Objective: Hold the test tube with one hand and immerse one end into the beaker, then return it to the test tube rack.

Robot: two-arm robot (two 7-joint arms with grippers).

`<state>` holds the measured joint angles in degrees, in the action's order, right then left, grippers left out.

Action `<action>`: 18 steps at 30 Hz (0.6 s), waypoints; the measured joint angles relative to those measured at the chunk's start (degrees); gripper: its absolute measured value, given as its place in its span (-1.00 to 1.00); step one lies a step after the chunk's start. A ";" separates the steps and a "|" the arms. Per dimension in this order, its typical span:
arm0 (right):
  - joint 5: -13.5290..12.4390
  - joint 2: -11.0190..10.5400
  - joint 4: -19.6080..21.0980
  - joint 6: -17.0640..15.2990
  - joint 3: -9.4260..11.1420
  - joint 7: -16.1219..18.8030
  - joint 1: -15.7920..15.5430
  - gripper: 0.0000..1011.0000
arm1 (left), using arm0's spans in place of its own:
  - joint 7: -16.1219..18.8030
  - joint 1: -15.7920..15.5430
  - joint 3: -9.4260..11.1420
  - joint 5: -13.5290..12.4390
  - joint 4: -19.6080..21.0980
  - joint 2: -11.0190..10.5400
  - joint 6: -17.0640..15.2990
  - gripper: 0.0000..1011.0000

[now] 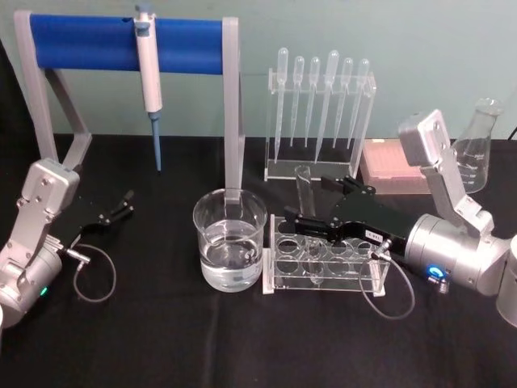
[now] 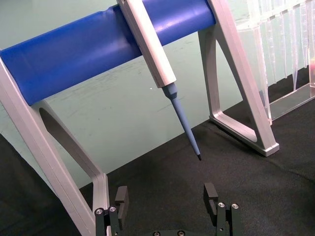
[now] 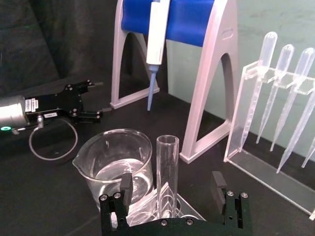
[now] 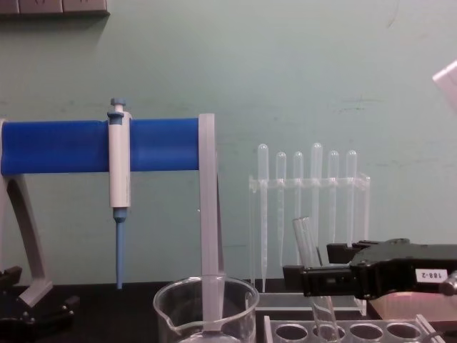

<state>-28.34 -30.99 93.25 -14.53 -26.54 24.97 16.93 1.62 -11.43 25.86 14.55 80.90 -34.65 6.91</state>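
While right tool (image 3: pixel 171 181) "188-2" gapes around test tube (image 3: pixel 167 162) in rack (image 1: pixel 355 279), left tool (image 2: pixel 166 193) rests open.

One readable mark: a white label (image 4: pixel 430 274) on the black body of the right gripper (image 4: pixel 313 266), chest view, printed "188-2" in dark characters. The head view shows that label too small to read. The left gripper (image 3: pixel 96 100) has white stickers (image 3: pixel 31 104) at its wrist end in the right wrist view; their print is illegible.
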 joint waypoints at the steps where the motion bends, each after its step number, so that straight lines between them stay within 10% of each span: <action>1: -0.19 -0.04 -0.04 -0.54 0.00 0.27 0.25 0.98 | 0.00 0.00 0.00 0.00 0.00 0.00 0.00 0.98; 18: -0.26 -0.59 -2.31 -4.45 -3.14 3.18 5.46 0.42 | 0.00 0.00 0.00 0.00 0.00 0.00 0.00 0.98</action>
<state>-28.60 -31.58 90.94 -18.98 -29.67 28.15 22.39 1.62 -11.43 25.86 14.55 80.90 -34.64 6.91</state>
